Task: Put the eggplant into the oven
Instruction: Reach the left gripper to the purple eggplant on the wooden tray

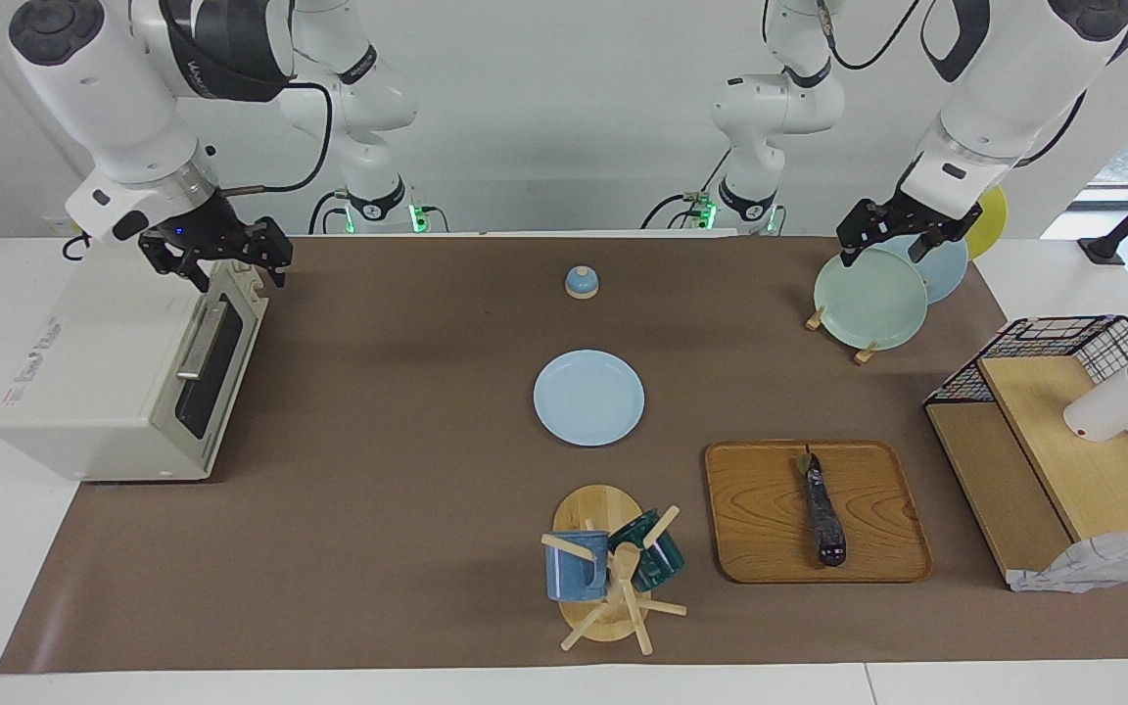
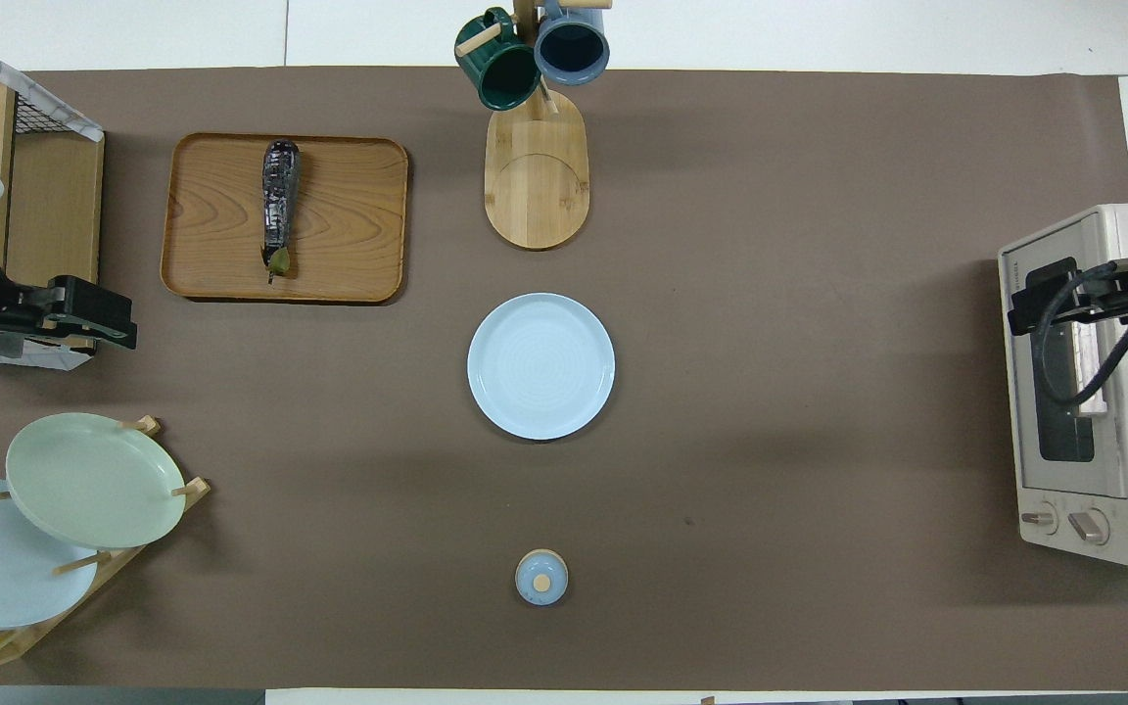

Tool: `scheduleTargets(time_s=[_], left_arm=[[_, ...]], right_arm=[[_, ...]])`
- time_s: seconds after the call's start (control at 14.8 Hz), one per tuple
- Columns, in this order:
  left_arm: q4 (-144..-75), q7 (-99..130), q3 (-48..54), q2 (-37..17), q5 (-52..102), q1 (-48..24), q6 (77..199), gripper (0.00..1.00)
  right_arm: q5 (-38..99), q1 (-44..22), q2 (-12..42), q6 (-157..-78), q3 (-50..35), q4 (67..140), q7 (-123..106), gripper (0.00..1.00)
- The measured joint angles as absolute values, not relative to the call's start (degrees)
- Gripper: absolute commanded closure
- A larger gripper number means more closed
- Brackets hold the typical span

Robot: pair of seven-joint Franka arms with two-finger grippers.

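Brown surface (image 1: 378, 490): the eggplant (image 1: 823, 514) lies crosswise on a tray (image 1: 770, 548), stem toward the robots. Left tool (image 1: 892, 235), nearer, open; right tool (image 1: 221, 257) over the oven (image 1: 94, 392), likewise open

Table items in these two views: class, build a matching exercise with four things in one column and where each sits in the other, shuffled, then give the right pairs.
Things
1. glossy dark purple eggplant
2. pale green round plate
3. dark green ceramic mug
4. cream-white boxy toaster oven

Places
A. hung on the wooden mug tree
B. at the right arm's end of the table
C. lying on the wooden tray
D. propped in the wooden plate rack

Pairs: 1-C, 2-D, 3-A, 4-B
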State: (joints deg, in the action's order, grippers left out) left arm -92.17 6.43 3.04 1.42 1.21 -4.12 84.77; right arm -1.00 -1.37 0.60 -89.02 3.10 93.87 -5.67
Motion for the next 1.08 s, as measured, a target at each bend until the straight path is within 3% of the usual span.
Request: scheduleTargets(time_s=[0.61,0.68,0.75,0.81,1.08], left_arm=[[-92.3,6.6,3.1,1.4,1.2,-4.1,88.3,0.00],[-92.4,6.6,3.1,1.4,1.3,-4.1,89.4,0.00],[-92.5,6.7,3.1,1.4,1.6,-4.1,90.1,0.00],[-92.6,6.7,3.1,1.3,2.3,-4.1,90.5,0.00],[-92.5,6.7,3.1,-2.4,3.1,-4.1,94.4,0.00]], right_arm=[[-1.0,-2.0,0.6,-89.0,3.1,93.8,-5.7,0.00],[-1.0,-2.3,0.6,-89.0,3.0,93.8,-5.7,0.07],[-1.0,-2.5,0.6,-89.0,3.0,93.8,-5.7,0.65],[-1.0,-2.6,0.6,-89.0,3.0,93.8,-5.7,1.00],[-1.1,-2.6,0.4,-89.0,3.1,95.1,-5.7,1.00]])
